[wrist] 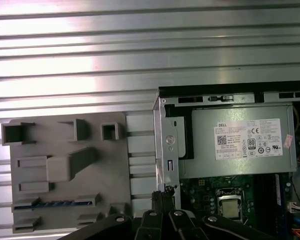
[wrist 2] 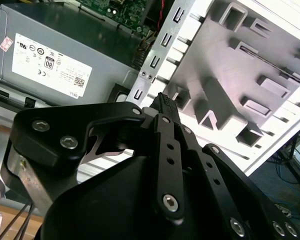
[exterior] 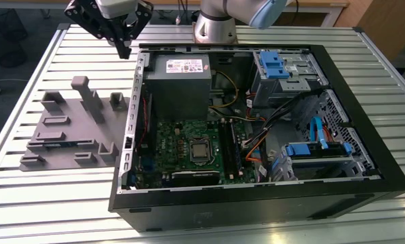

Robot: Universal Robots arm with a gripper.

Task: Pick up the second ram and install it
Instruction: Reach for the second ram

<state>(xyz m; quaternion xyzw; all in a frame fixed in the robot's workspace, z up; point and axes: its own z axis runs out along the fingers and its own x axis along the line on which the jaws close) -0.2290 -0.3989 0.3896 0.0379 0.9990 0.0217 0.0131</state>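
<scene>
The second ram (wrist: pixel 55 204) is a thin blue-green strip standing on edge in a long slot of the grey holder block (wrist: pixel 65 145). In the exterior view the ram (exterior: pixel 50 144) shows at the block's near left side. My gripper (exterior: pixel 124 51) hangs high over the table by the far left corner of the open computer case (exterior: pixel 256 203), well away from the ram. Its black fingers are shut with nothing between them, and both wrist views show the tips (wrist 2: pixel 162 100) (wrist: pixel 163 192) pressed together. The motherboard's long black slots (exterior: pixel 230 147) lie inside the case, right of the processor.
The grey holder block (exterior: pixel 70 127) has upright posts beside the case's left wall (exterior: pixel 135 101). Inside the case are the power supply (exterior: pixel 178 76), loose cables (exterior: pixel 256 117) and blue drive-bay clips (exterior: pixel 273 63). The slatted metal table (exterior: pixel 53 203) runs all around.
</scene>
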